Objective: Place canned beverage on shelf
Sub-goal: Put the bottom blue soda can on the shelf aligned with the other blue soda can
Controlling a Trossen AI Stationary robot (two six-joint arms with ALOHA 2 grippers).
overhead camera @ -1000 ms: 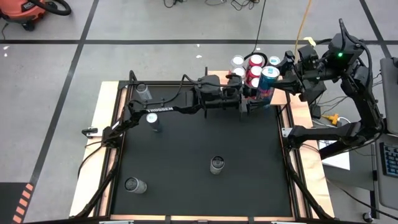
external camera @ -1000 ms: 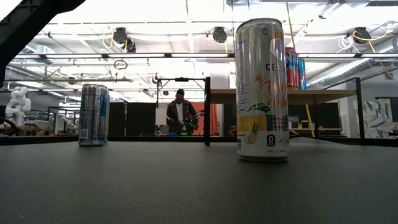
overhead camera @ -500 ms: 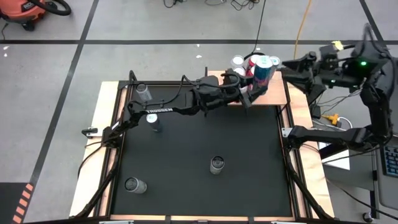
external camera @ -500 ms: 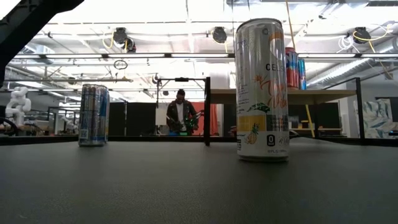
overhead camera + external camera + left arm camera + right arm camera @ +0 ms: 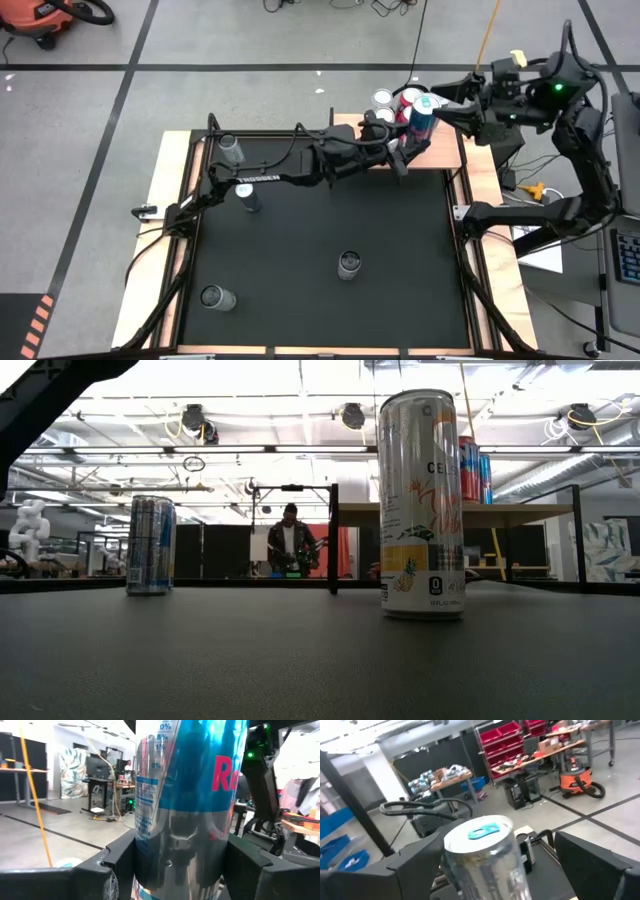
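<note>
On the shelf (image 5: 445, 150), left fingers (image 5: 120, 865) clamp the blue can (image 5: 421, 117) beside other cans (image 5: 395, 106), right fingers (image 5: 600, 865) spread wide.

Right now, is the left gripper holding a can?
Yes. In the left wrist view the blue and silver can sits clamped between the left gripper's two dark fingers, over the shelf.

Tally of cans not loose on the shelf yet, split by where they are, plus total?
Cans standing on the black mat: 4 ()
Blue can clamped in the left gripper at the shelf: 1
Total: 5
</note>
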